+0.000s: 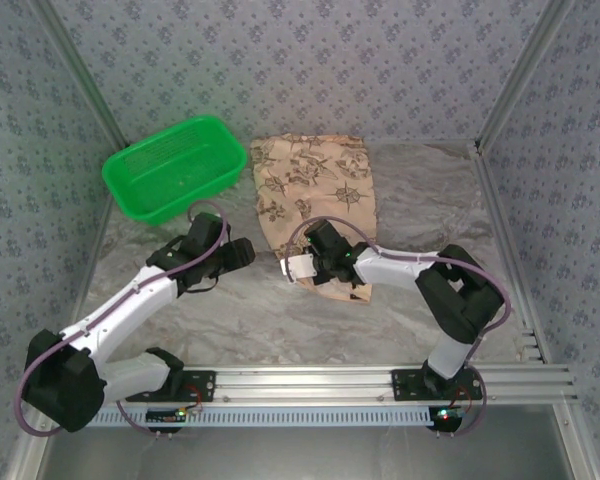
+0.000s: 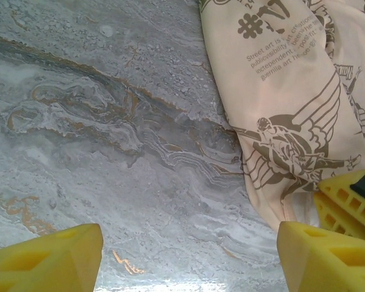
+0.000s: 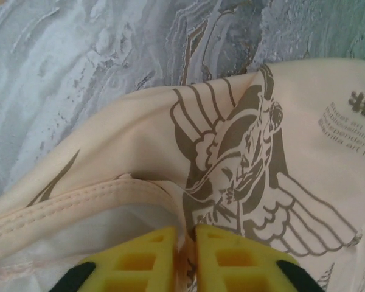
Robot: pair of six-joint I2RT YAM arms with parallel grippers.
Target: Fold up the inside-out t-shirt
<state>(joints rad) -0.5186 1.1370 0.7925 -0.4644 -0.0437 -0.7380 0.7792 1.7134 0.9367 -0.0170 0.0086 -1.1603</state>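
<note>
Right wrist view has the right jaws squeezed shut on a pinch of the t-shirt (image 3: 261, 152) right by its stitched hem, cloth caught between the yellow pads (image 3: 140, 261). My guess is that's so the near edge can be lifted and folded over. Shirt lies print side up on the counter (image 1: 280, 310), just right of the green basket (image 1: 170, 165). Left jaws hang wide open and empty over bare counter on the basket's near side, just beside the shirt's edge, probably lined up for their own grab.
</note>
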